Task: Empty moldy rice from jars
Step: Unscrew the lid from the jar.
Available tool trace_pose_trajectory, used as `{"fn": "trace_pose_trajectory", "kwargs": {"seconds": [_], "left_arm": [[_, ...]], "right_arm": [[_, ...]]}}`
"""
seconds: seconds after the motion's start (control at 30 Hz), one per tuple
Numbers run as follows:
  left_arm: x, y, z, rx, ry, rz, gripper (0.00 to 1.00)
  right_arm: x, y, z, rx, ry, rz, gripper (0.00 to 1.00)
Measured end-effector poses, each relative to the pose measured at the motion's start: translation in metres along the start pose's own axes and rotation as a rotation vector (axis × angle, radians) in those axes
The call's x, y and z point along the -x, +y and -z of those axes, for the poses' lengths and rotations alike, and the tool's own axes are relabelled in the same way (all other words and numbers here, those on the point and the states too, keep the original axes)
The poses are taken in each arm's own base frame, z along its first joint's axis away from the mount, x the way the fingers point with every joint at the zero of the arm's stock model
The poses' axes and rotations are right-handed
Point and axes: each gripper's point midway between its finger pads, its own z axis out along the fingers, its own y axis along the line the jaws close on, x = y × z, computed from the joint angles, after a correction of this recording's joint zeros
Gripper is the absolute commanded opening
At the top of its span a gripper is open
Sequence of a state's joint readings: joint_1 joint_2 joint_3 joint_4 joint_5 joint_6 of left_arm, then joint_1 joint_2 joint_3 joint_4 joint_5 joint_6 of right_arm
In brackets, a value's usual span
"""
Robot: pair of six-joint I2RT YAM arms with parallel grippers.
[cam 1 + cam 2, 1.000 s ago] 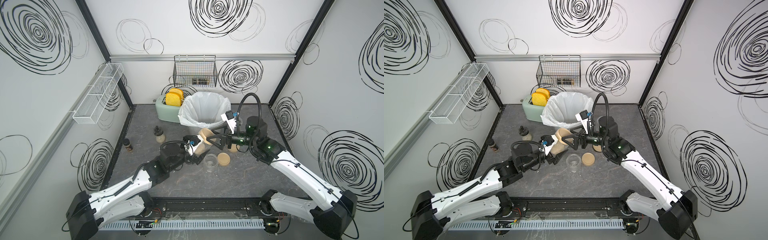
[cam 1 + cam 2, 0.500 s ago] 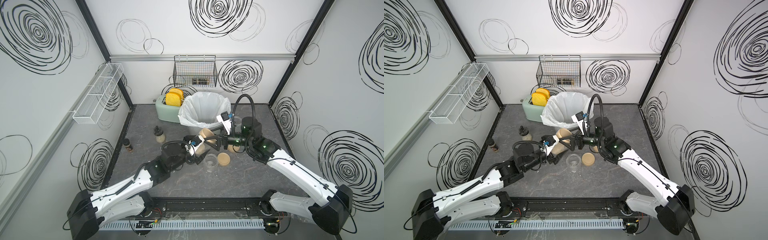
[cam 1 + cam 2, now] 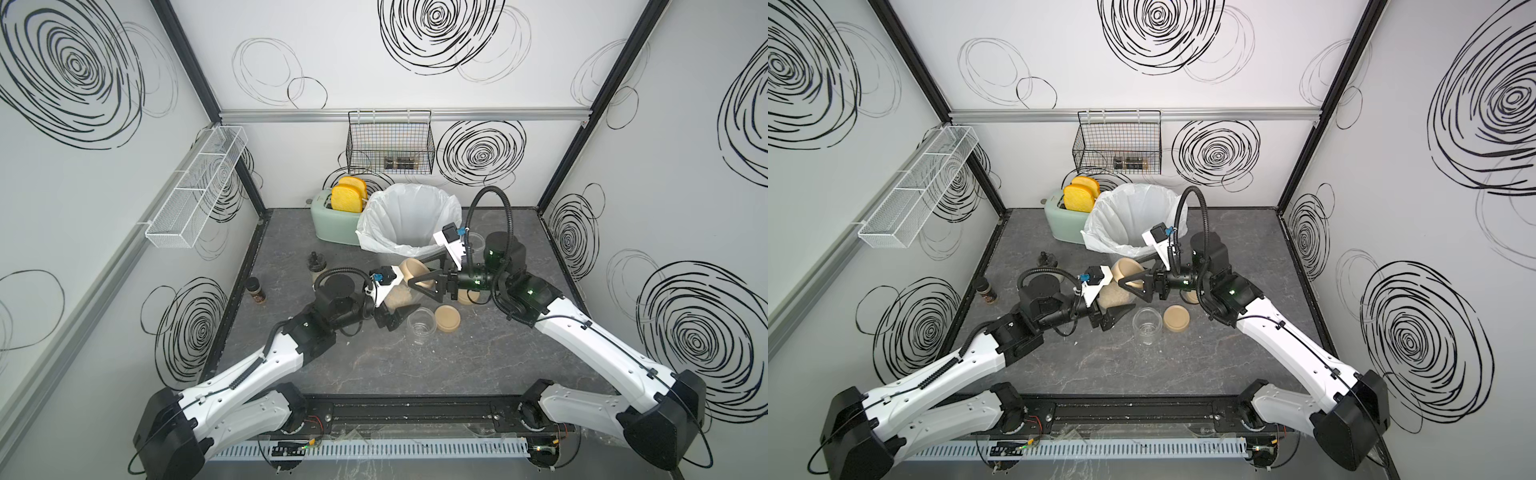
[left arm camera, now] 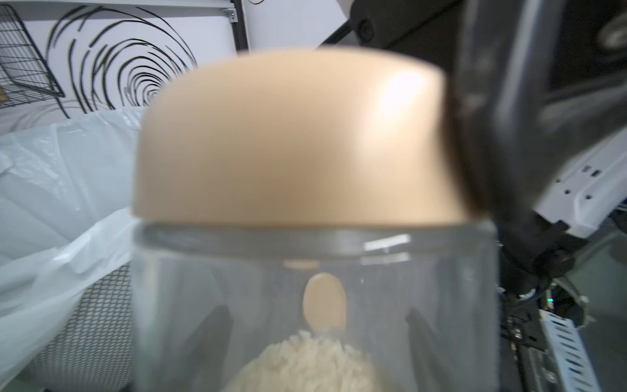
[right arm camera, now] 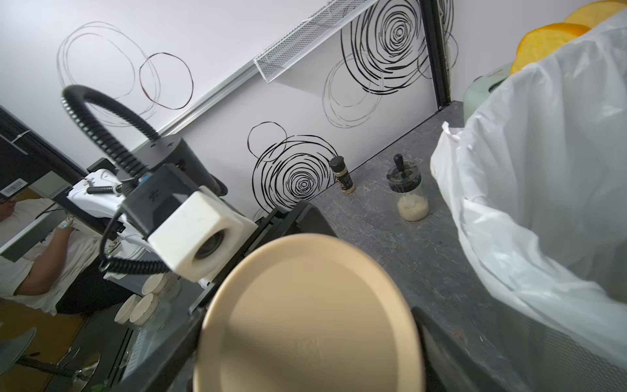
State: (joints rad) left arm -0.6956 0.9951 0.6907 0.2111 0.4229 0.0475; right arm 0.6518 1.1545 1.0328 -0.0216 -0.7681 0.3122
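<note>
A clear jar [image 3: 400, 294] [image 3: 1113, 296] with moldy rice [image 4: 305, 363] in it is tilted above the table, and my left gripper [image 3: 395, 302] [image 3: 1111, 302] [image 4: 317, 339] is shut on its body. Its tan lid [image 3: 409, 268] [image 3: 1125, 269] [image 4: 288, 142] [image 5: 305, 322] faces my right gripper [image 3: 417, 271] [image 3: 1128, 271] [image 5: 305, 339]. The right fingers [image 5: 441, 339] press both sides of the lid's rim. An empty open jar [image 3: 422, 326] [image 3: 1147, 326] stands on the table beside a loose lid [image 3: 447, 319] [image 3: 1176, 318]. Another empty open jar [image 3: 467, 297] and another loose lid show partly behind the right wrist.
The bin with a white liner [image 3: 409, 220] [image 5: 543, 169] stands just behind the held jar, next to a mint toaster [image 3: 332, 224]. A black-capped bottle [image 3: 316, 268] [image 5: 412, 200] and a dark spice shaker [image 3: 255, 289] [image 5: 342, 174] stand to the left. A wire basket [image 3: 390, 143] hangs on the back wall.
My right gripper's jaws have narrowed around the held jar's lid. The left arm with the jar has barely moved.
</note>
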Motion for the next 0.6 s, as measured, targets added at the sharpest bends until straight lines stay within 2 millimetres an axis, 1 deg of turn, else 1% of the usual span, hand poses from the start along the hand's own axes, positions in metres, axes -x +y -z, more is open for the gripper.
{"fn": "trace_pose_trajectory", "kwargs": {"seconds": [0.1, 0.23, 0.4, 0.6], "left_arm": [[0.009, -0.01, 0.005, -0.104, -0.034, 0.069, 0.76], [0.03, -0.024, 0.013, -0.243, -0.104, 0.15, 0.75], [0.054, -0.043, 0.022, -0.42, -0.182, 0.227, 0.75], [0.066, -0.062, 0.032, -0.593, -0.202, 0.292, 0.76]], "right_arm": [[0.006, 0.011, 0.002, 0.051, 0.011, 0.052, 0.64], [0.02, 0.033, 0.005, 0.14, 0.007, 0.149, 0.67], [0.034, 0.057, 0.012, 0.241, -0.005, 0.263, 0.67], [0.037, 0.079, 0.018, 0.386, 0.009, 0.351, 0.68]]}}
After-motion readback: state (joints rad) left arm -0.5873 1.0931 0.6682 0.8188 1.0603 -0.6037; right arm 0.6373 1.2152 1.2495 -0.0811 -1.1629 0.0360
